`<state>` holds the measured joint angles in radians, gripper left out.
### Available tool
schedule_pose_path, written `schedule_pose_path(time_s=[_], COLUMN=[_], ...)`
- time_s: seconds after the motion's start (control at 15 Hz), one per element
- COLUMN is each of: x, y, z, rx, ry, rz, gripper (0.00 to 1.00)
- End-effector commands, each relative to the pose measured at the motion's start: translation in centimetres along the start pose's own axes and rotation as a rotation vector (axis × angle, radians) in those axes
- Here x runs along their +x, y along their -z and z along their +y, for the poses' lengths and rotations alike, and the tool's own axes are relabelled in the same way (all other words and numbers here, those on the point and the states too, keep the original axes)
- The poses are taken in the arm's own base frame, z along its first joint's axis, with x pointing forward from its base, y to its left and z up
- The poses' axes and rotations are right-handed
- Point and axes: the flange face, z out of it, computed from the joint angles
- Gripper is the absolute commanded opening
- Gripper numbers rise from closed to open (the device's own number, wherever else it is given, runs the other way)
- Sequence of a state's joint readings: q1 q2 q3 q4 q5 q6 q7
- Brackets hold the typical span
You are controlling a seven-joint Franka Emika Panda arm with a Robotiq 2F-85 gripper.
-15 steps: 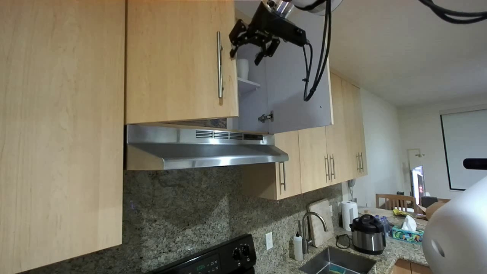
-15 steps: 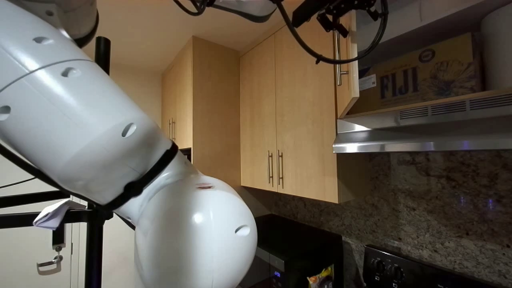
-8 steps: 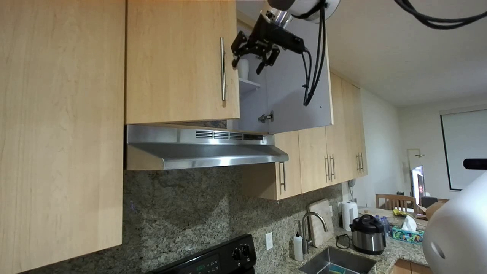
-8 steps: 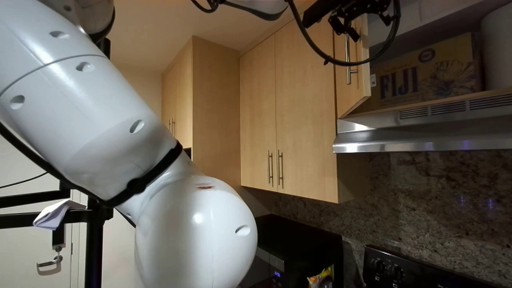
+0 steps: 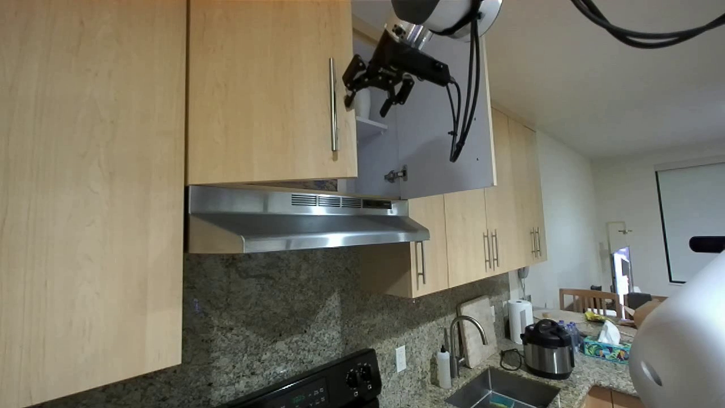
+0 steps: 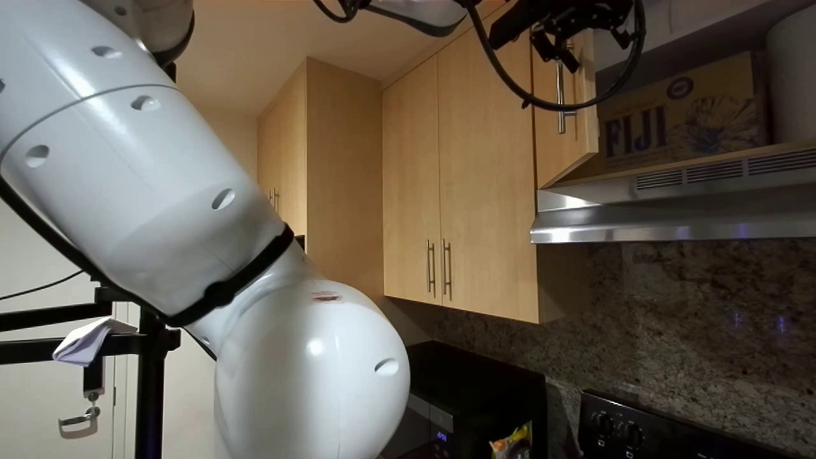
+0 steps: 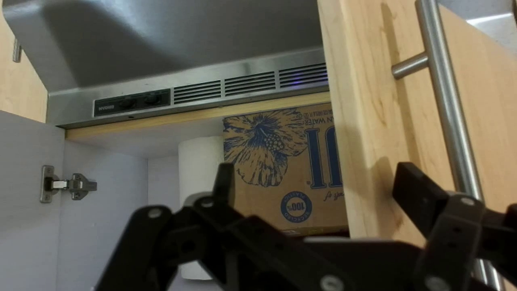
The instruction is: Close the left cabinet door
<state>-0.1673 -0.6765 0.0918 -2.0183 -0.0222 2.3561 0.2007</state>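
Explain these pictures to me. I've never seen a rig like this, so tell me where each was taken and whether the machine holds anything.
The white machine is a robot arm. Both exterior views come from cameras outside it; the wrist view, which looks upside down, comes from a camera on its wrist. The arm ends in a black end effector, which is open and holds nothing. The left door stands partly open; in the wrist view its edge shows between the fingers. Inside the cabinet are a carton and a white cylinder. On the counter sit a cooker and a tissue box.
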Motion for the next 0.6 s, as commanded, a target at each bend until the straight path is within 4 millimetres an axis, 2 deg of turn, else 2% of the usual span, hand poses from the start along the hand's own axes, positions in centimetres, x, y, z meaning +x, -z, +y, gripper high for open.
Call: schedule_pose_path(time_s=[0.0,0.53], x=[0.1,2.6], y=[0.0,-0.8], z=[0.0,1.7], rx=[0.000,-0.012], ry=[0.000,-0.062], rz=[-0.001,0.041], gripper=[1.00,1.00])
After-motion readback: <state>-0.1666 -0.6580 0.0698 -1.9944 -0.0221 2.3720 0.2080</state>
